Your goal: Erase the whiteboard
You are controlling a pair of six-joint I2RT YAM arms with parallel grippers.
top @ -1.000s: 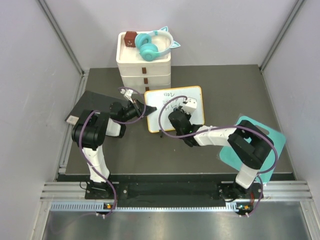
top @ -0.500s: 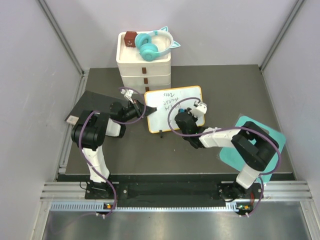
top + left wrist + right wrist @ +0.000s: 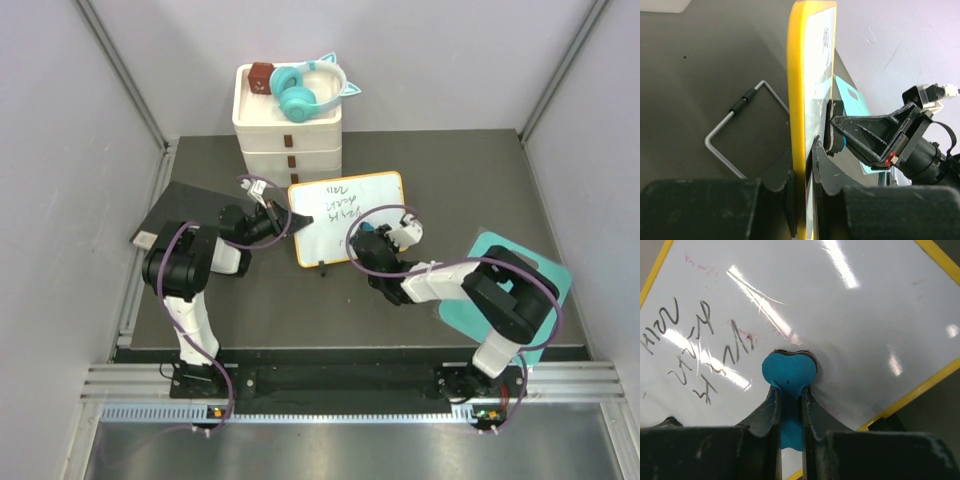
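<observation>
The whiteboard (image 3: 335,205), white with an orange-yellow frame, stands tilted in front of the drawer stack. Black writing (image 3: 340,200) remains on its upper left part. My left gripper (image 3: 297,220) is shut on the board's left edge; in the left wrist view its fingers clamp the yellow frame (image 3: 796,100). My right gripper (image 3: 368,238) is shut on a blue eraser (image 3: 789,371) and presses it flat against the board's lower right area (image 3: 865,315). Writing (image 3: 695,350) lies to the eraser's left. The right gripper (image 3: 836,131) also shows in the left wrist view.
A white drawer stack (image 3: 288,135) stands behind the board with teal headphones (image 3: 305,90) and a red-brown cube (image 3: 261,77) on top. A dark grey pad (image 3: 180,205) lies at the left. A teal cutting board (image 3: 545,275) lies under the right arm. The board's wire stand (image 3: 735,135) sticks out behind it.
My right gripper has slid the eraser across the board to the right and toward its near edge. The left gripper and the board have not moved.
</observation>
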